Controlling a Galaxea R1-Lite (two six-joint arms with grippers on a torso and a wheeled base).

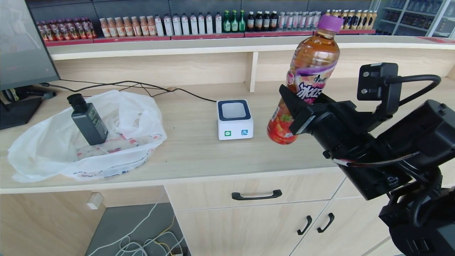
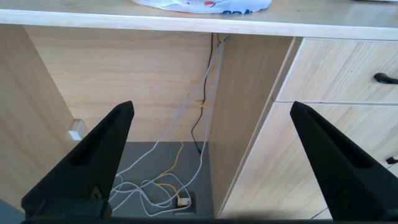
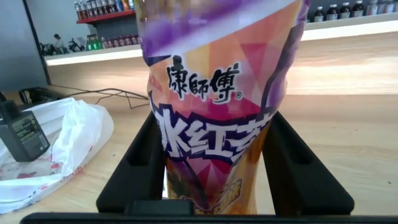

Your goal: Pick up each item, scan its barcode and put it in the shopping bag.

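My right gripper [image 1: 302,108] is shut on a tea bottle [image 1: 309,74] with a purple cap and an orange-purple label, held tilted in the air to the right of the white scanner box [image 1: 234,119]. In the right wrist view the tea bottle [image 3: 214,106] sits between the two black fingers [image 3: 137,162]. A white shopping bag [image 1: 85,142] lies open on the counter at the left, with a dark grey bottle [image 1: 87,119] standing in it. My left gripper [image 2: 208,168] is open, held above counter height, back from the counter.
A monitor [image 1: 25,42] and its stand occupy the counter's far left, with black cables [image 1: 124,85] running behind the bag to the scanner. A raised shelf ledge [image 1: 213,44] backs the counter. Drawers with black handles [image 1: 256,195] lie below; loose cables [image 2: 168,186] cover the floor.
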